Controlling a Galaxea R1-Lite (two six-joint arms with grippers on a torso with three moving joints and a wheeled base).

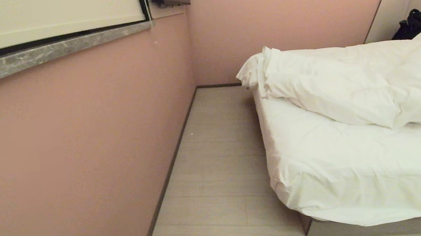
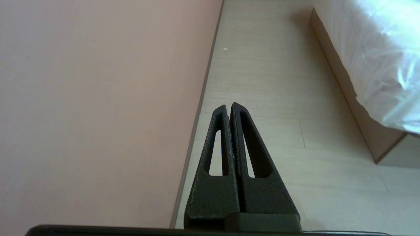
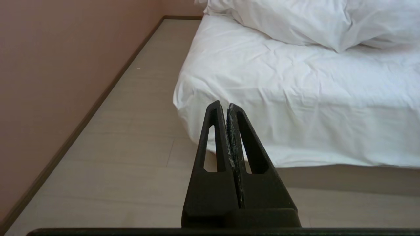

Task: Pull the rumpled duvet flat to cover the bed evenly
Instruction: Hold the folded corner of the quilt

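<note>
Duvet [image 1: 347, 84] is lying bunched in a thick white heap across the far half of the bed [image 1: 363, 231], toward the headboard [image 1: 391, 13], leaving the near half of the white sheet [image 1: 356, 169] bare and wrinkled. I am seeing this from the head camera, which is showing neither arm. It is showing a black bag [image 1: 412, 24] leaning against the headboard, a pink wall [image 1: 80, 147] on the left with a grey stone ledge [image 1: 51, 52], and pale floor [image 1: 216, 172] between wall and bed.

My left gripper [image 2: 229, 106] is appearing only in its wrist camera, pressed fully closed and holding nothing, hanging over the floor between wall and bed base [image 2: 354, 108]. My right gripper [image 3: 223, 105] is likewise closed and empty, pointing toward the near corner of the mattress, clear of the sheet. That camera is also catching the duvet's lower edge.
</note>
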